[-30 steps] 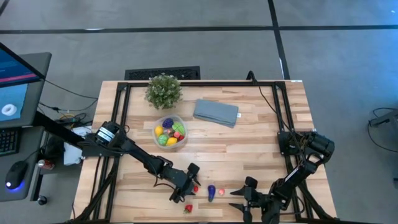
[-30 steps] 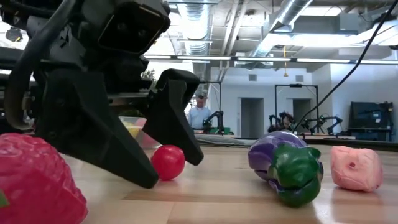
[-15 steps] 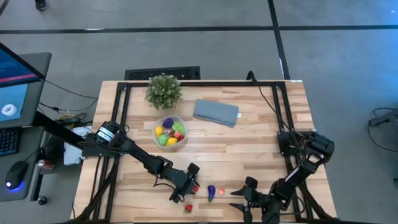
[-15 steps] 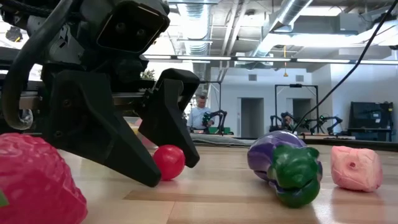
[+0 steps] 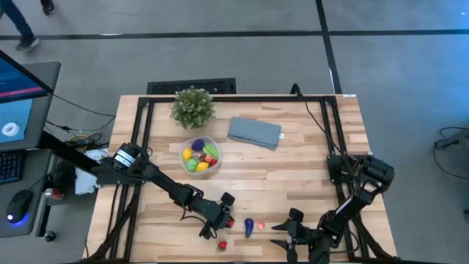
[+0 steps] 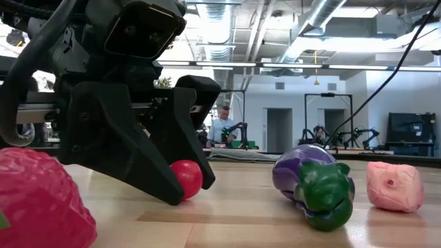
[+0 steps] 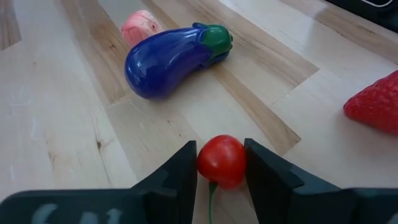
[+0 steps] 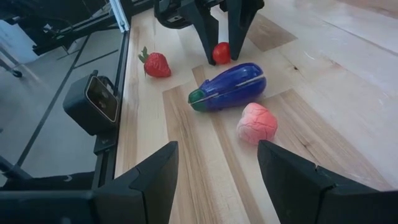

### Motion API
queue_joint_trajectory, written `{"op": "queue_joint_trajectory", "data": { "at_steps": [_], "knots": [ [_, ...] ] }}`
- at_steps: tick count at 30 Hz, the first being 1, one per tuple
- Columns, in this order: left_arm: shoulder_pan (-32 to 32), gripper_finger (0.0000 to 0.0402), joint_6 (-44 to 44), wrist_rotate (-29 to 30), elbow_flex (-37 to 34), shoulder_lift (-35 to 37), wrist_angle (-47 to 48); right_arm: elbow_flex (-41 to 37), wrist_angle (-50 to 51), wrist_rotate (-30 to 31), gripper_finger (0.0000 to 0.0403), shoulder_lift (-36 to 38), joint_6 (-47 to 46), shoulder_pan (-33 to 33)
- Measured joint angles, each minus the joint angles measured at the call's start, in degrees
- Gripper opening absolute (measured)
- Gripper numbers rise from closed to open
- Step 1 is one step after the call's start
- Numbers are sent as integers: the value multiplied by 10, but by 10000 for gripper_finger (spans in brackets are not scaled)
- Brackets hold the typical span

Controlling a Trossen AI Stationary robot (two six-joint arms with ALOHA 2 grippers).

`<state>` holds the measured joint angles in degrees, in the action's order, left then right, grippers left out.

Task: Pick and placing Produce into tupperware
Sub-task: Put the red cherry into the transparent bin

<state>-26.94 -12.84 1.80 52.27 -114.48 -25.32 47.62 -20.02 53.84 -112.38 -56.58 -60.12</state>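
Left jaws pinch red cherry (image 7: pixel 221 160) on table (image 7: pixel 56 137).

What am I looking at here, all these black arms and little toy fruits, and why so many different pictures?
It is a two-armed robot at a wooden table. One camera looks down from above, one sits at table height, and one rides on each wrist. The left gripper is shut on a small red cherry. Beside it lie a purple eggplant, a pink piece and a strawberry. The right gripper waits open near the table's front edge. Farther back stand a clear tupperware already holding some produce, a potted plant and a folded cloth.
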Motion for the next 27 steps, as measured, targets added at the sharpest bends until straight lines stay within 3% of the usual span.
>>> {"op": "queue_joint_trajectory", "data": {
  "at_steps": [10,22,27],
  "knots": [
    [0,111,-19,59,0,14,26,0,0,0,244,0,0,0],
    [0,112,-19,191,0,135,234,0,-1,0,244,0,0,-2],
    [0,112,4,216,0,163,301,0,-2,0,244,0,0,-2]
  ]
}}
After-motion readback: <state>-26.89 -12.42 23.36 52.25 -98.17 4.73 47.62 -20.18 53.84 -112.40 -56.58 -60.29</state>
